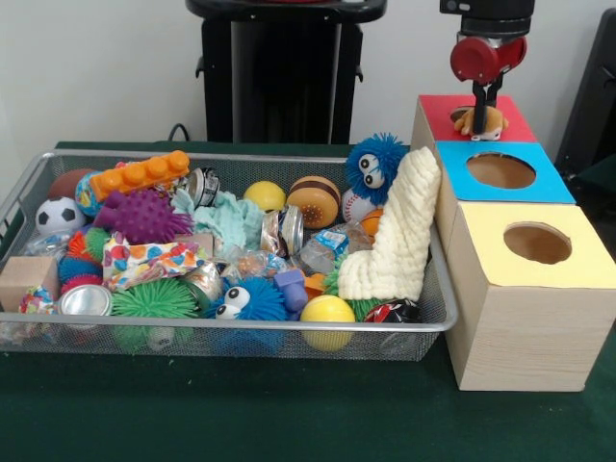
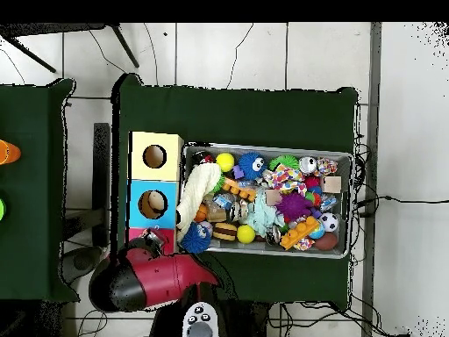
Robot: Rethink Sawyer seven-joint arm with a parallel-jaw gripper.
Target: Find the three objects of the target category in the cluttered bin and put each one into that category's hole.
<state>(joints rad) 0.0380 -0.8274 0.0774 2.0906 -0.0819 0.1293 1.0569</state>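
Gripper [image 1: 486, 108] on small furry toy [image 1: 480, 122]

White wall [image 1: 96, 67]; pale tiled floor [image 2: 263, 53].

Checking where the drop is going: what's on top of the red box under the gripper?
On the red-topped box, a small orange-brown toy sits at its hole, right below the gripper. The toy and gripper cover most of the hole, so what lies inside cannot be seen.

Front low across table—overhead straight down, bin [image 1: 19, 197] shared.
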